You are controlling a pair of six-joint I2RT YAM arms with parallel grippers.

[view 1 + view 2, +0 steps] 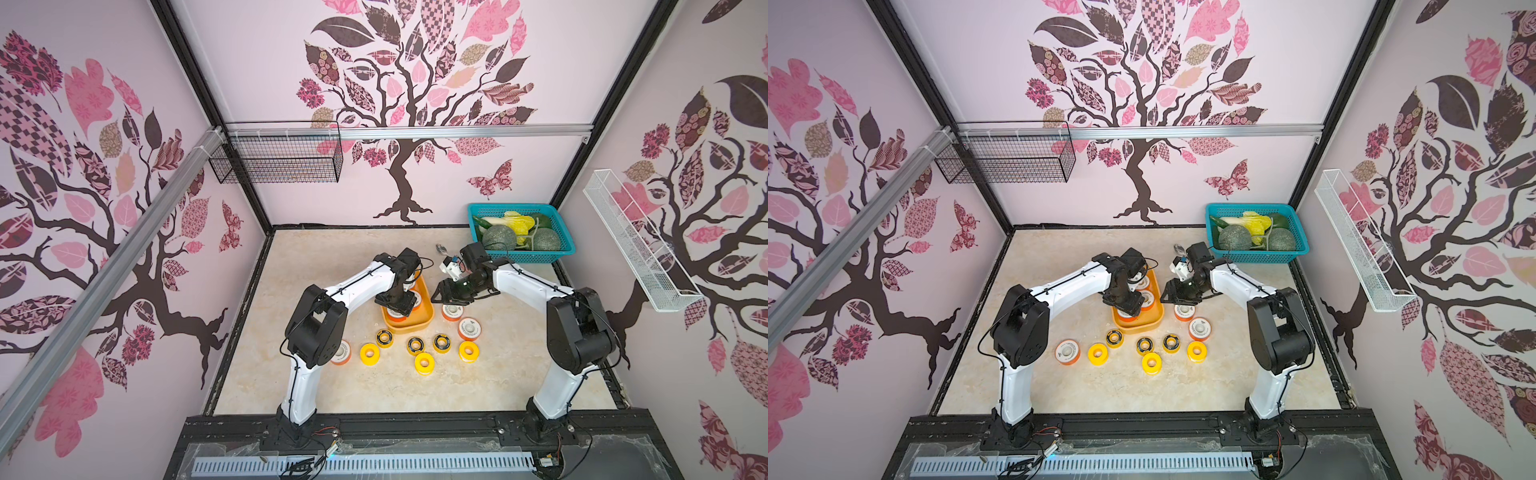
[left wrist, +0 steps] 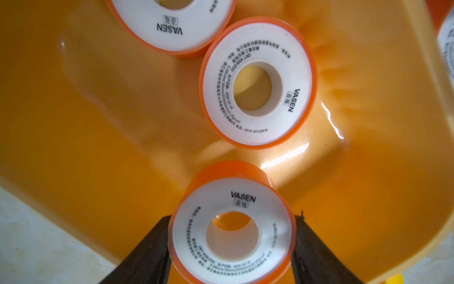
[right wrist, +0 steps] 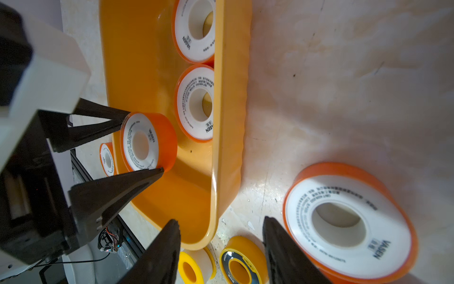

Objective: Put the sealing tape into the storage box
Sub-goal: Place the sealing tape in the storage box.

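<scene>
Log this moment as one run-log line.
left gripper: shut on orange white-faced tape roll over yellow-orange plastic tub | tub: two orange rolls inside | right gripper: open, empty, beside tub

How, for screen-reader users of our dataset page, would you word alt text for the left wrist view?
The left jaws grip an orange sealing tape roll with a white labelled face over one end of the yellow-orange storage box. Two more such rolls lie flat on the box's floor, next to each other.

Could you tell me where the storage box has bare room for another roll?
In the storage box, bare floor runs along the long wall opposite the two flat orange rolls; their side is crowded.
</scene>
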